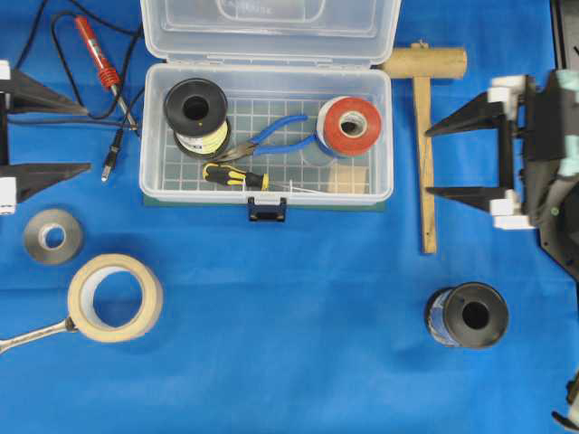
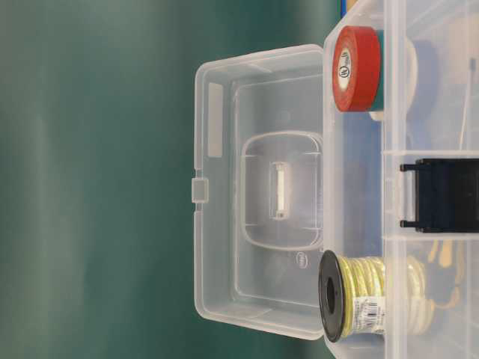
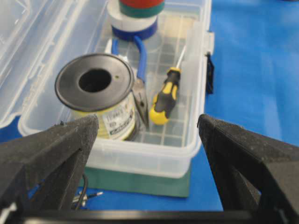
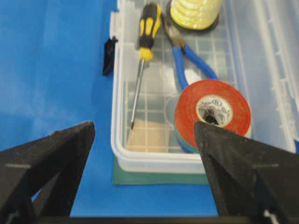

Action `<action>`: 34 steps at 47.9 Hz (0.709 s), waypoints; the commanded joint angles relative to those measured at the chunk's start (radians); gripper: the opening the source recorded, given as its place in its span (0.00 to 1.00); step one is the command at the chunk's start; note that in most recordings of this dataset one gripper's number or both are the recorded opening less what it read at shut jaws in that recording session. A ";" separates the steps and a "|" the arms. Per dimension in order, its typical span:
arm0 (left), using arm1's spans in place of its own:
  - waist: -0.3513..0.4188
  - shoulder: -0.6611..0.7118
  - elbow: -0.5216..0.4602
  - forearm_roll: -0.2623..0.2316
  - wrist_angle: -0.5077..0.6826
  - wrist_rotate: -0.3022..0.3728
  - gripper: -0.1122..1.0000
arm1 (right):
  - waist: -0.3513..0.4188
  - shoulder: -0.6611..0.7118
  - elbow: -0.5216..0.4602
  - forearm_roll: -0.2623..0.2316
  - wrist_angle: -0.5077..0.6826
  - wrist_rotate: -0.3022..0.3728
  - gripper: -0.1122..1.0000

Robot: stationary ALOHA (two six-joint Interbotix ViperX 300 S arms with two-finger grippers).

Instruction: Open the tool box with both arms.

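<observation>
We note the left gripper [image 1: 54,140] and right gripper [image 1: 457,161] standing wide apart and empty, each well clear of its end of the tool box [image 1: 267,190]. The box sits mid-cloth, toward the far edge, lid [image 1: 270,27] swung back past upright, so the task looks done.

Risk, as we judge it: a careless sweep could clip the mallet [image 1: 423,136] near the right fingers, or the soldering iron's cable [image 1: 54,36] on the left.

The lid's far edge is cropped overhead; the box front is cut off in the table-level view.
</observation>
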 commanded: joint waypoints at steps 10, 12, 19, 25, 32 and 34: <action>-0.003 -0.120 0.040 0.003 0.032 -0.006 0.91 | 0.002 -0.127 0.072 0.008 0.009 0.003 0.87; -0.006 -0.129 0.054 0.002 0.025 -0.008 0.91 | 0.003 -0.132 0.084 0.009 0.005 0.006 0.87; -0.020 -0.137 0.112 -0.002 -0.048 -0.012 0.91 | 0.003 -0.129 0.133 0.015 -0.041 0.028 0.87; -0.040 -0.129 0.133 -0.002 -0.094 -0.018 0.91 | 0.002 -0.127 0.178 0.017 -0.087 0.054 0.87; -0.043 -0.124 0.137 -0.002 -0.092 -0.031 0.91 | 0.003 -0.126 0.193 0.015 -0.106 0.066 0.87; -0.043 -0.124 0.135 -0.002 -0.092 -0.032 0.91 | 0.003 -0.127 0.192 0.014 -0.106 0.066 0.87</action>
